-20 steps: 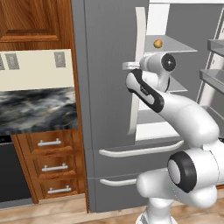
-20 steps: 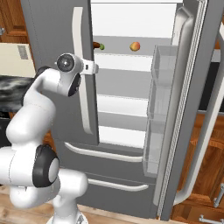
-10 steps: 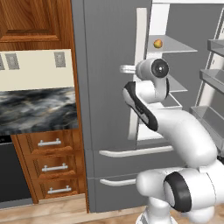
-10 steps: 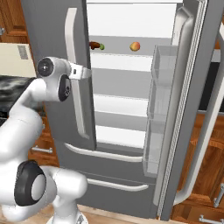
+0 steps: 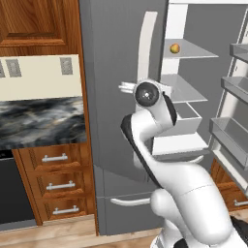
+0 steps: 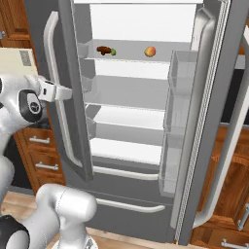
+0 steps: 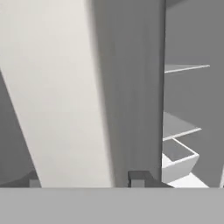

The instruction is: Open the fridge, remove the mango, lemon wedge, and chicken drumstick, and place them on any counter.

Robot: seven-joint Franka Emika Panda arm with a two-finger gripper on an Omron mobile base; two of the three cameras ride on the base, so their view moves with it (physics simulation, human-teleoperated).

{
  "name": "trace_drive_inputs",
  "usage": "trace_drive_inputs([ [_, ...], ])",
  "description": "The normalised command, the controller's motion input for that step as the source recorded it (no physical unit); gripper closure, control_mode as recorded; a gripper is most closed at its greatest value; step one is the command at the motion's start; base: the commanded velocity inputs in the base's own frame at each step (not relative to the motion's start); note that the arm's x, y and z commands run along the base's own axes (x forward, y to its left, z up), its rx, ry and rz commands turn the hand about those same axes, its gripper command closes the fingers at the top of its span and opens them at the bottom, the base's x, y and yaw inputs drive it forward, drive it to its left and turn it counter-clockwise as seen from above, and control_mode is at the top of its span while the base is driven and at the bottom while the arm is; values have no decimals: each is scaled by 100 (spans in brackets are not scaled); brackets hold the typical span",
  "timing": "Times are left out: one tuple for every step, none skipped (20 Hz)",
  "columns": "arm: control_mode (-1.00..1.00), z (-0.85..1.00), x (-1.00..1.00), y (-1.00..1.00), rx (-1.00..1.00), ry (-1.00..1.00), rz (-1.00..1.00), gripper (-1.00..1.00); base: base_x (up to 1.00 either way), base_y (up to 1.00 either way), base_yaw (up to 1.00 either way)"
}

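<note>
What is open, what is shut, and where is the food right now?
Left fridge door: partly open.
Right fridge door: wide open.
Fridge drawers: shut.
Mango: on the top shelf, lying by itself.
Chicken drumstick: on the top shelf.
Lemon wedge: right beside the drumstick.
Gripper: around the left door's handle; squeezing or not, cannot tell.
Wooden drawers: shut.

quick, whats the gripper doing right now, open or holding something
gripper: open, its two fingertips straddle the white handle of the fridge's left door, not clamped on it.
</note>
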Motion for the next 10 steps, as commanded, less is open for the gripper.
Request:
trace_drive_inputs([
  [-100,0,-96,56,-4,0,-22,100,0,0,0],
  [-100,0,-95,60,-5,0,-22,100,0,0,0],
  [-100,0,-98,57,-4,0,-22,100,0,0,0],
  [-100,0,-95,64,-5,0,-22,100,0,0,0],
  [-100,0,-96,65,-6,0,-21,100,0,0,0],
  [-100,0,-100,63,-6,0,-20,100,0,0,0],
  [-100,0,-100,59,-5,0,-19,100,0,0,0],
  [-100,0,-100,51,-4,0,-19,100,0,0,0],
  [-100,0,-100,49,-4,0,-17,100,0,0,0],
  [-100,0,-100,43,-3,0,-16,100,0,0,0],
])
